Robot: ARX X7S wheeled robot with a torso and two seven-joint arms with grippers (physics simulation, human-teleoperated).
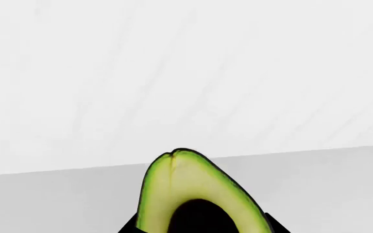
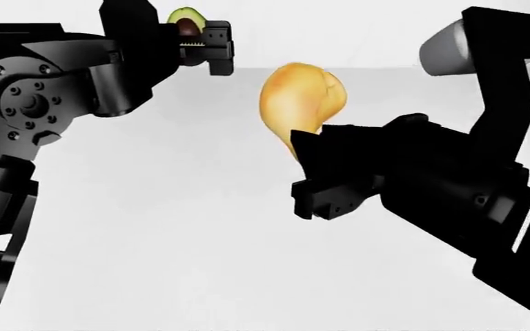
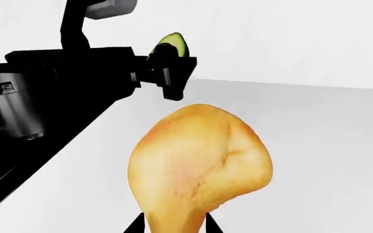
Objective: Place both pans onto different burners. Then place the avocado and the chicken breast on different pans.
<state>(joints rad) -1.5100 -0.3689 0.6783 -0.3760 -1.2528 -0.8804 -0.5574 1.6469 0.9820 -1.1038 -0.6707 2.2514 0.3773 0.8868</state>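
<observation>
Head view | plain white-grey surface (image 2: pixel 201 262) | L claw (image 2: pixel 201 43) grips avocado (image 2: pixel 185 15) | R claw (image 2: pixel 306 165) grips chicken breast (image 2: pixel 302 100)

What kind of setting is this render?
Probably a simulated kitchen, though little shows it: plain white surfaces, an avocado half in the left pincer and a chicken breast in the right pincer.
</observation>
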